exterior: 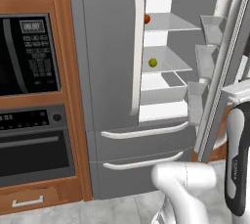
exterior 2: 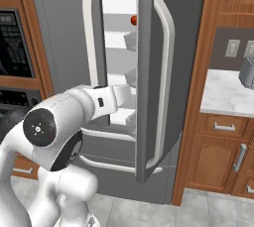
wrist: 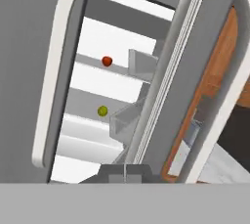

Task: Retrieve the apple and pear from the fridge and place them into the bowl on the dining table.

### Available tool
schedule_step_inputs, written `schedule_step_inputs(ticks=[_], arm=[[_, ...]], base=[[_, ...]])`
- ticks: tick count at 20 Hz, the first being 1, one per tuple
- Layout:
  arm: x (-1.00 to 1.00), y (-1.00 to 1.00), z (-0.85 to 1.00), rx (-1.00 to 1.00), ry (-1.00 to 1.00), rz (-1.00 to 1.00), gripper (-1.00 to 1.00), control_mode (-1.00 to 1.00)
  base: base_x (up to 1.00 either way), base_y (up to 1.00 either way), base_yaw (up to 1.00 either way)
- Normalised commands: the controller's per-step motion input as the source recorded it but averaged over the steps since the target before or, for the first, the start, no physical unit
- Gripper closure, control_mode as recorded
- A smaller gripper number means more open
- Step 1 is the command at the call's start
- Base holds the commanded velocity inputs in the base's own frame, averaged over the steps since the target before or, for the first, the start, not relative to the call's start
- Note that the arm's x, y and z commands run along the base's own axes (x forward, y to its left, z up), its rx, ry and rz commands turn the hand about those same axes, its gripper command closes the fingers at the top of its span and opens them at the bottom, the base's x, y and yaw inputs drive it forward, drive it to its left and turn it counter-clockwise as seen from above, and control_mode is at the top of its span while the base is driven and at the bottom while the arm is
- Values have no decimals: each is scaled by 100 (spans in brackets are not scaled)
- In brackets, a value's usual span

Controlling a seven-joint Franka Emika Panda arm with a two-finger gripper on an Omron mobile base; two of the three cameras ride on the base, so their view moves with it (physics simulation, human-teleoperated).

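The grey fridge (exterior: pixel 107 47) has its left door shut and its right door (exterior 2: pixel 149 72) swung open. The red apple (exterior: pixel 147 18) lies on the upper white shelf, also seen as the apple (exterior 2: pixel 133 20) and the apple (wrist: pixel 107 61). One shelf lower rests the yellow-green pear (exterior: pixel 153 62), the pear (wrist: pixel 102 111) in the hand view. My gripper (wrist: pixel 125 173) is shut with nothing in it, in front of the open gap and well short of both fruits. The bowl and the dining table are out of view.
Door bins (exterior: pixel 212 27) line the inside of the open door close to my arm. A black built-in oven (exterior: pixel 29 56) in wooden cabinetry stands left of the fridge. A marble counter (exterior 2: pixel 225 99) with a grey pot (exterior 2: pixel 246 75) lies to the right.
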Motion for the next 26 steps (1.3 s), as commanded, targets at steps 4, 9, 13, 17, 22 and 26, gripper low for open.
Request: schedule_step_inputs(ticks=[4, 9, 13, 17, 22, 26], arm=[[0, 76, 38, -34, 57, -3, 100, -100], [0, 78, 21, -42, 43, -10, 100, -100], [0, 39, -1, -43, -2, -5, -100, -100], [4, 0, -3, -27, -3, -2, -100, -100], [50, -9, -11, -15, 7, -4, -100, -100], [58, -5, -5, -11, 6, -1, -100, -100]], base=[[0, 0, 0], [0, 0, 0], [0, 0, 0], [0, 0, 0], [0, 0, 0], [0, 0, 0]])
